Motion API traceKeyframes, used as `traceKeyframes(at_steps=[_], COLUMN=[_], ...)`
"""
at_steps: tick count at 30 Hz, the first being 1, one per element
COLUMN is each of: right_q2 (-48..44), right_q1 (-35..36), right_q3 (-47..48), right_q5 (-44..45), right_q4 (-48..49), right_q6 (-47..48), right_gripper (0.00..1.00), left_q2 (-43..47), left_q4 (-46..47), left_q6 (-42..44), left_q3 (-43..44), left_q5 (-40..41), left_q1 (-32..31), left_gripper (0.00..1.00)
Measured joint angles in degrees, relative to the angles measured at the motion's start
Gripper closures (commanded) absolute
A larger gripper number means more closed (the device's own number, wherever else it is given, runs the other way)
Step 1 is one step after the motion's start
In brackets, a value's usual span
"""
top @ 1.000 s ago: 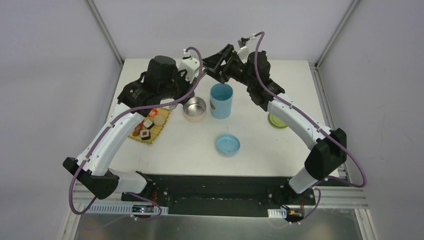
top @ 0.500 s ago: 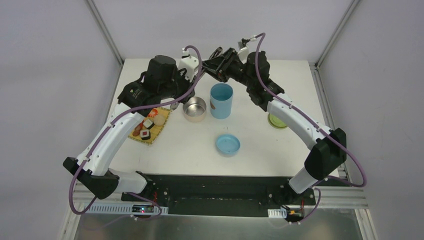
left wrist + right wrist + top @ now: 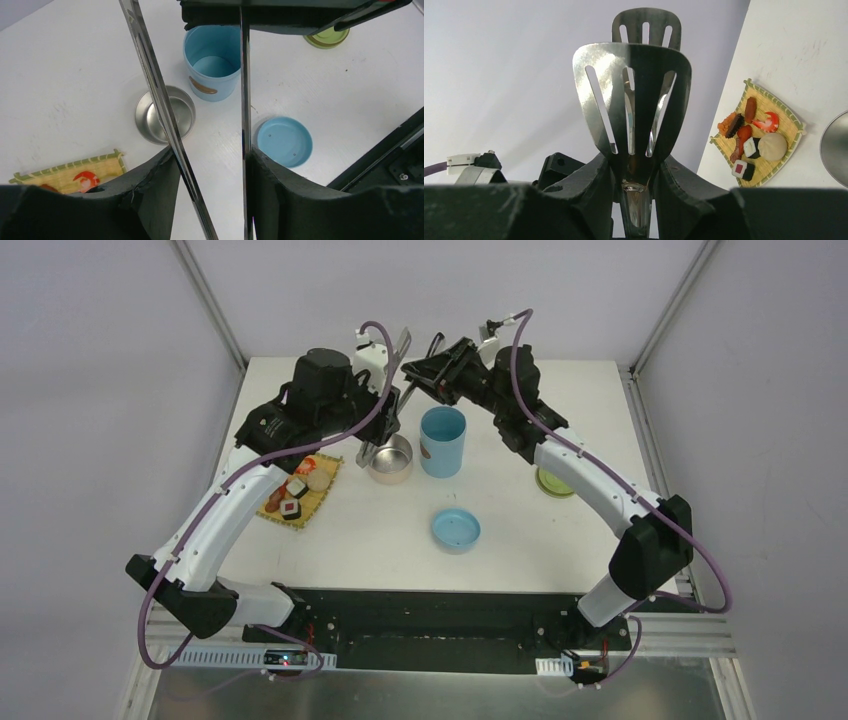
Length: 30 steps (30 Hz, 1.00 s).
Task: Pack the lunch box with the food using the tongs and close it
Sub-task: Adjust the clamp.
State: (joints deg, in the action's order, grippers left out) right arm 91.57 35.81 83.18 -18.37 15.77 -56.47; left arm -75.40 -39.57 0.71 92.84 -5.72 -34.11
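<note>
The silver tongs (image 3: pixel 371 448) hang slanted over the steel bowl (image 3: pixel 389 458) between both grippers. My left gripper (image 3: pixel 385 408) holds them at mid-length: in the left wrist view the two arms (image 3: pixel 160 100) stand spread, each against a finger of the left gripper (image 3: pixel 212 152). My right gripper (image 3: pixel 421 367) is shut on the neck under the slotted heads (image 3: pixel 634 100), which rise between the right gripper's (image 3: pixel 634 160) fingers. The light-blue cylinder (image 3: pixel 443 440) stands open and empty beside the bowl. The food (image 3: pixel 297 490) lies on the mat at the left.
The blue lid (image 3: pixel 456 530) lies upside down in front of the cylinder. The olive-green lid (image 3: pixel 553 482) sits at the right, under the right arm. The yellow bamboo mat (image 3: pixel 322 498) lies left of the bowl. A frame post (image 3: pixel 210 300) stands behind the table.
The right gripper shut on the tongs. The left jaws widened, the tongs' arms sprang apart, and the tongs now show above the bowl.
</note>
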Motion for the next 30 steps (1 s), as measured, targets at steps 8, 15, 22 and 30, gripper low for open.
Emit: traceKeyframes(at_steps=[8, 15, 22, 30], right_q2=[0.0, 0.0, 0.0, 0.0], right_q1=[-0.04, -0.07, -0.04, -0.04], right_q3=[-0.59, -0.61, -1.49, -2.05], right_q5=[0.02, 0.44, 1.07, 1.33], right_q4=[0.83, 0.76, 1.01, 0.76], right_q6=[-0.74, -1.57, -2.51, -3.52], right_gripper=[0.88, 0.89, 0.88, 0.83], left_q2=[-0.15, -1.68, -2.86, -3.06], left_q4=[1.55, 2.51, 3.61, 5.05], left_q6=[-6.19, -12.76, -16.44, -17.14], left_q3=[0.0, 0.0, 0.0, 0.0], left_q5=[0.55, 3.02, 5.9, 7.34], left_q1=[0.0, -0.04, -0.04, -0.09], left_gripper=[0.44, 0.41, 0.43, 0.56])
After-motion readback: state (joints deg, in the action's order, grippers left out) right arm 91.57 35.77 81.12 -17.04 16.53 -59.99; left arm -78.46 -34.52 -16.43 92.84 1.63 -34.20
